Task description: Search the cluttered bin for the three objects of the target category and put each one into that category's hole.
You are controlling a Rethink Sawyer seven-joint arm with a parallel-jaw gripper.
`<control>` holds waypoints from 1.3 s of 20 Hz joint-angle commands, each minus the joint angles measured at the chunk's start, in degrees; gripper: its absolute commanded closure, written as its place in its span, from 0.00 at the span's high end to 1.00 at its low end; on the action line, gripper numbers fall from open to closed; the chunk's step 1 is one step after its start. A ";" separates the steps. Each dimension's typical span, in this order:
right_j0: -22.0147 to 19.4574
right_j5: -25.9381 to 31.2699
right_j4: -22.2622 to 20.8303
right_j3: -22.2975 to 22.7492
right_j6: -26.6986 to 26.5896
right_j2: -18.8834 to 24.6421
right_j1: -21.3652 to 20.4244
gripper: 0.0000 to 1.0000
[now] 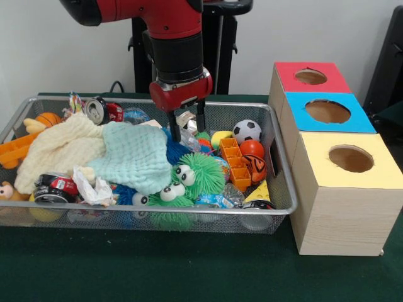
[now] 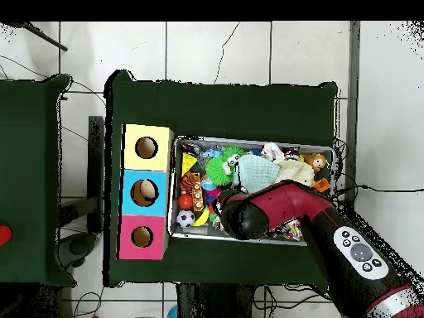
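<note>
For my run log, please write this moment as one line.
gripper: open, empty | position: low over wire bin middle, above blue spiky ball | boxes: three holes, red, blue, yellow

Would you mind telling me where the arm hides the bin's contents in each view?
Front view: the pincer hangs open over the bin, covering only a little behind it; the soccer ball shows clearly. Overhead view: the arm covers the bin's lower middle, hiding the pincer.

Front camera looks low across the bin (image 1: 277,157); overhead looks straight down; both share it.
</note>
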 commanded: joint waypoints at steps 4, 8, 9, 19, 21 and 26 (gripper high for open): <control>-0.67 -2.45 -3.17 -0.74 -3.33 -1.66 1.77 1.00; -1.14 -2.32 -3.16 -0.77 -4.06 -1.48 2.13 1.00; -1.31 -2.26 -3.18 -0.83 -4.33 -1.43 2.20 1.00; -2.26 -2.58 -4.09 -1.18 -5.37 -1.37 2.93 1.00; -1.78 -2.85 -4.33 -1.17 -4.49 -1.65 2.90 1.00; -0.40 -3.58 -5.12 -1.27 -2.71 -2.58 2.76 1.00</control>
